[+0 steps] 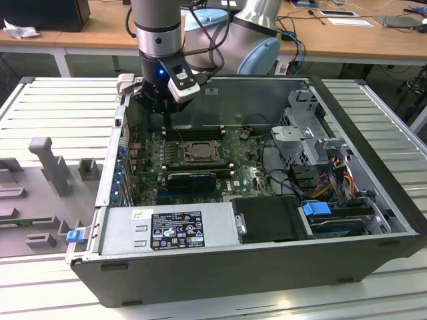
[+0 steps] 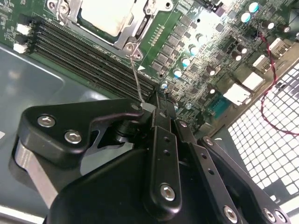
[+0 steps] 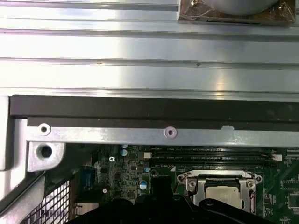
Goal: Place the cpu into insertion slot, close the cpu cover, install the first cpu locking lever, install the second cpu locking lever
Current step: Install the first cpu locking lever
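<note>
Inside the open computer case, the cpu [image 1: 198,152] lies in the insertion slot [image 1: 175,160], its pale top [image 2: 105,16] showing through the cut-out of the cpu cover [image 3: 189,184], which lies flat over it. A thin wire cpu locking lever [image 2: 136,77] rises from the socket's corner to my gripper [image 2: 148,108]. My gripper's black fingers are shut on the lever's grey end. In the exterior view my gripper [image 1: 163,117] hangs low just behind the socket, toward the exterior view's left. The cpu [image 3: 224,195] also appears in the first wrist view.
Long black memory slots [image 2: 93,56] run between the socket and the case's back wall [image 3: 140,109]. A black card [image 1: 190,180] sits in front of the socket, with the power supply [image 1: 167,227] nearer. Drive cage [image 1: 307,133] and cables [image 1: 333,180] fill the exterior view's right.
</note>
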Controlling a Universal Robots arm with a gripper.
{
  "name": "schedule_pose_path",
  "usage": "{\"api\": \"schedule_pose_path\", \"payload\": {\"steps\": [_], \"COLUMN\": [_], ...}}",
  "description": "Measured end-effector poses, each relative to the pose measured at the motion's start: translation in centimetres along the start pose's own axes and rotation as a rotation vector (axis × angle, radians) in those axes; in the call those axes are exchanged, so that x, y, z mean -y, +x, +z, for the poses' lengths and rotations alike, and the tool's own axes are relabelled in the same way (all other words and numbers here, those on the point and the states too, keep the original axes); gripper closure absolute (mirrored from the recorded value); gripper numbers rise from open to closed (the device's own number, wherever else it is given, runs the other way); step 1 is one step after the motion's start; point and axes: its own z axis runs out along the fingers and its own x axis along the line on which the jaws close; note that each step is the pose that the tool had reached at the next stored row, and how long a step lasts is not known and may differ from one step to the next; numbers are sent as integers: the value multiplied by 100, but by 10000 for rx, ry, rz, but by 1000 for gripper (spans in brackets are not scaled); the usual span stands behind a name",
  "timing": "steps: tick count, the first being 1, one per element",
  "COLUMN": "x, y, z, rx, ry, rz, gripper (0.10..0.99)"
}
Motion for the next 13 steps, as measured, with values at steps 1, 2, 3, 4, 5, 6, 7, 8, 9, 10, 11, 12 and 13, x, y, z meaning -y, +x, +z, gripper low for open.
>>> {"api": "schedule_pose_path", "payload": {"steps": [1, 2, 3, 4, 5, 6, 7, 8, 9, 10, 11, 12, 13], "x": [-5, -10, -13, -15, -15, -15, -16, -16, -15, -15, -14, -14, -13], "y": [-1, -5, -9, -13, -20, -32, -51, -69, -94, -120, -148, -181, -220], "z": [0, 1, 1, 1, 1, 2, 2, 3, 3, 4, 5, 5, 7], "rx": [0, 0, 0, -1, -1, 0, -1, 0, -1, -1, -1, -2, -3], "ry": [0, 0, 0, 0, -1, -1, -1, -1, -1, -1, -1, -1, -1], "rz": [-1, -5, -7, -8, -10, -12, -13, -12, -12, -12, -12, -15, -11], "gripper": [980, 980, 980, 980, 980, 980, 980, 980, 980, 980, 980, 980, 980]}}
